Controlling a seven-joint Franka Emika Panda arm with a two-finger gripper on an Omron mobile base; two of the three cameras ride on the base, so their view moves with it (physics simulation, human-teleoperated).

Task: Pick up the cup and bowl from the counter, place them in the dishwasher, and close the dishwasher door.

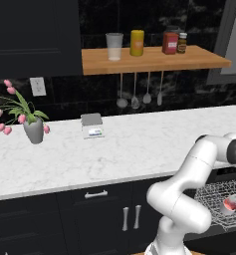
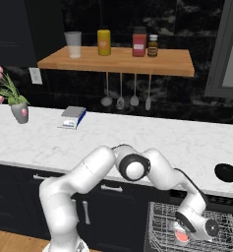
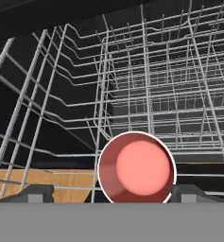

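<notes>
White marble counter (image 2: 137,138) spans scene; black bowl (image 2: 226,172) at its right end. Dishwasher (image 2: 160,197) below, wire rack (image 3: 146,94) pulled out. End effector (image 3: 108,193) spread (fingertips apart), red cup (image 3: 137,168) between, in rack.

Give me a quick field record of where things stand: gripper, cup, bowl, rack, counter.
gripper: open, low over the wire rack, fingertips standing either side of the red cup
red cup: in the rack, mouth toward the hand camera, apart from both fingers; also seen at the hand in the right base view
black bowl: on the counter, right end, not yet loaded
wire rack: pulled out of the dishwasher
counter: also carries a flower vase and a small scale
</notes>
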